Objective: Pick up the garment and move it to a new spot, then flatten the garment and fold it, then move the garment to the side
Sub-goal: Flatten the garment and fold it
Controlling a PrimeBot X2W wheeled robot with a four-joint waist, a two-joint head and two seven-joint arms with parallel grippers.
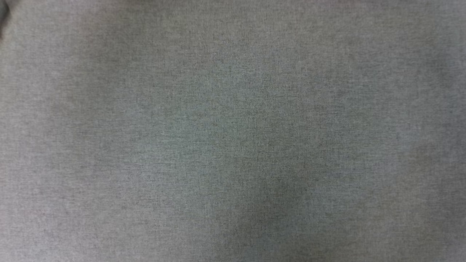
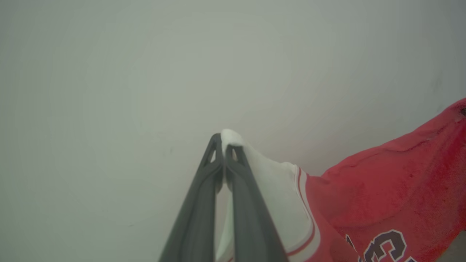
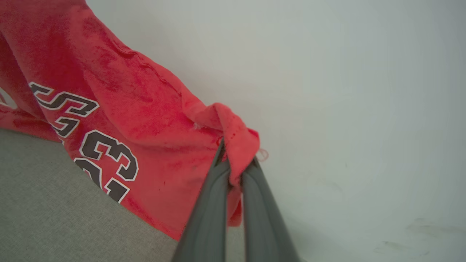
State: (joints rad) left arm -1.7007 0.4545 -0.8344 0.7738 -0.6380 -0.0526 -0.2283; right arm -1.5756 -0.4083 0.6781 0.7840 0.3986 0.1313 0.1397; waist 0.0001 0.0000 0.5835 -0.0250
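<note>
— Left wrist view first, please. What is nearest to you there?

— My left gripper (image 2: 224, 143). Its two dark fingers are pressed together, and between the tips they pinch a fold of the white sleeve (image 2: 280, 189) of the garment (image 2: 382, 189). Past the sleeve and its red and white striped trim, the red body hangs away to the right side of that view, with a part of the print at the bottom edge. Behind all is a pale wall (image 2: 145, 72).

— And the right wrist view?

— My right gripper (image 3: 236, 160) is closed also, on a bunched red edge of the garment. The cloth stretches from the tips to the upper left of that view, and it carries the black digits (image 3: 109, 160) with white outline. Its lower part is over a grey cloth surface (image 3: 43, 203); whether it touches there I cannot tell. Farther is the pale wall.

— The head view?

— The grey cloth surface, woven, a little blurred.
</note>
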